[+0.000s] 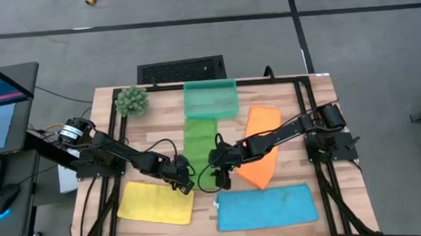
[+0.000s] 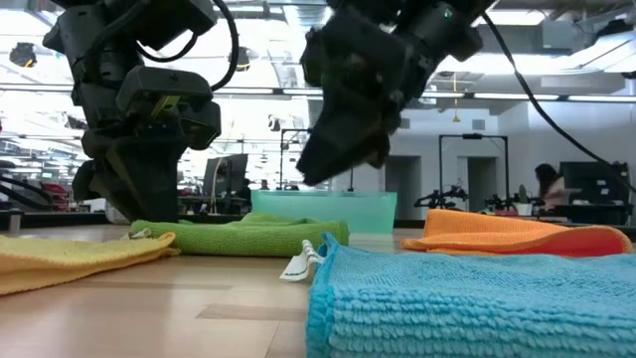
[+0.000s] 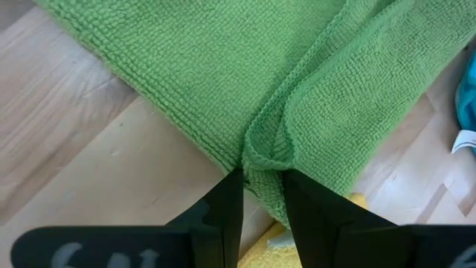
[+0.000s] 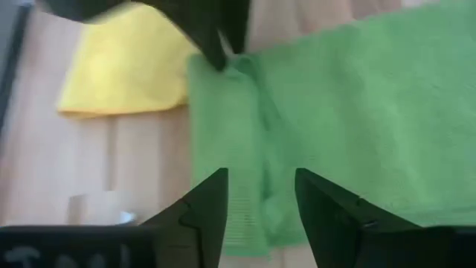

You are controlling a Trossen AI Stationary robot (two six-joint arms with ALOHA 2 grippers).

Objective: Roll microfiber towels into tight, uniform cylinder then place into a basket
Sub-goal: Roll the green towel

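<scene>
The green towel lies flat on the table below the teal basket, with its near end folded over. My left gripper is shut on the towel's near left corner. My right gripper is open and hovers above the folded near edge, clear of it in the low view. The orange towel, the yellow towel and the blue towel lie flat around them. My left gripper pinches the green towel's near left corner between its two fingers, on a fold of more than one layer. The fingers slant down from the table's left side. The towel lies slack on the table.
A spiky green plant ball sits at the table's far left. A black frame rail runs along the table's sides. A white label sticks out from the blue towel's edge near the green towel.
</scene>
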